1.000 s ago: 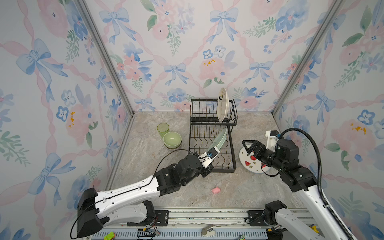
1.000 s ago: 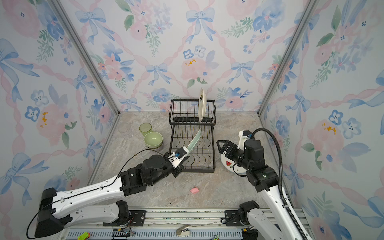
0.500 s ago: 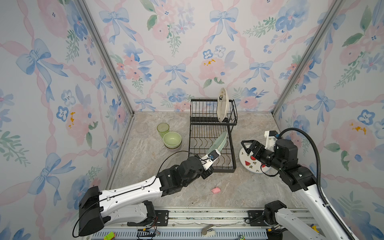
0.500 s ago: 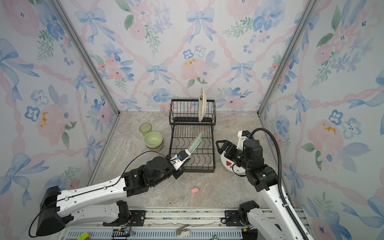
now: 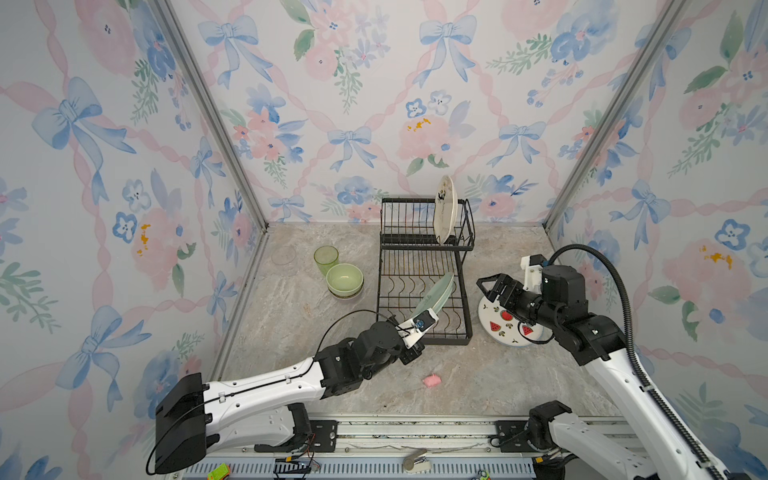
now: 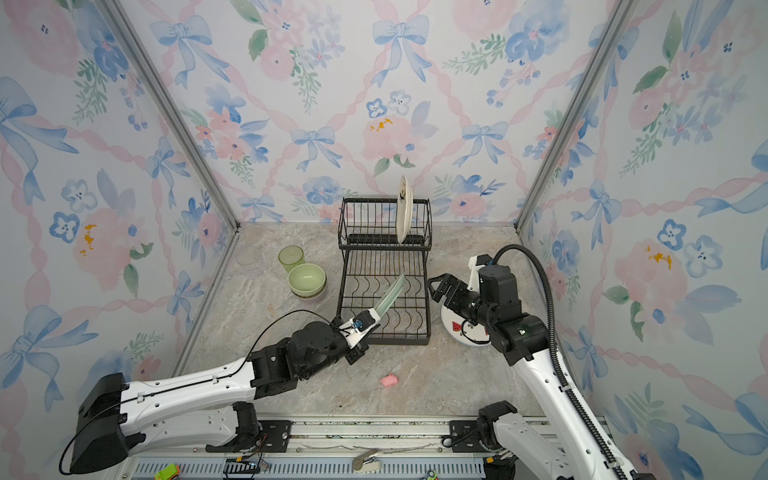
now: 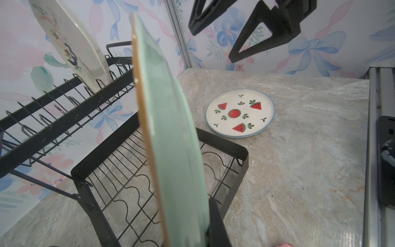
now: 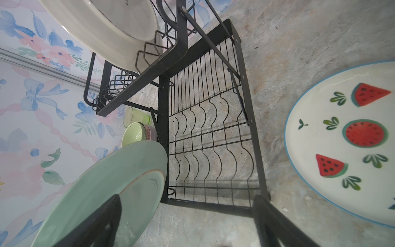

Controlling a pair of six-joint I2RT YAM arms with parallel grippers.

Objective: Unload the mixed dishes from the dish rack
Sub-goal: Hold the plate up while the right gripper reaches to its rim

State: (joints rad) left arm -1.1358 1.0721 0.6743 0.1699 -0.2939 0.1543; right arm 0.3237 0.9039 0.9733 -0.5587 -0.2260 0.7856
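Note:
The black dish rack [image 5: 444, 341] [image 6: 384, 341] stands mid-table. My left gripper [image 5: 417, 332] [image 6: 363, 328] is shut on the rim of the pale green plate [image 5: 434, 297] [image 7: 171, 128], holding it tilted on edge over the front of the lower tier. A cream plate [image 5: 444, 210] [image 8: 106, 27] stands upright in the upper tier. The watermelon plate [image 5: 505, 328] [image 8: 342, 139] lies flat on the table right of the rack. My right gripper [image 5: 490, 289] [image 8: 186, 231] hovers open above it, pointing at the rack, with nothing between its fingers.
Left of the rack stand a green tumbler [image 5: 326, 258], a pale green bowl [image 5: 344, 279] stacked on other bowls, and a clear glass [image 5: 284, 254] by the wall. A small pink lump [image 5: 432, 380] lies near the front edge. Flowered walls close three sides.
My left gripper has lowered the pale green plate a little. My right gripper has edged slightly toward the rack, still open.

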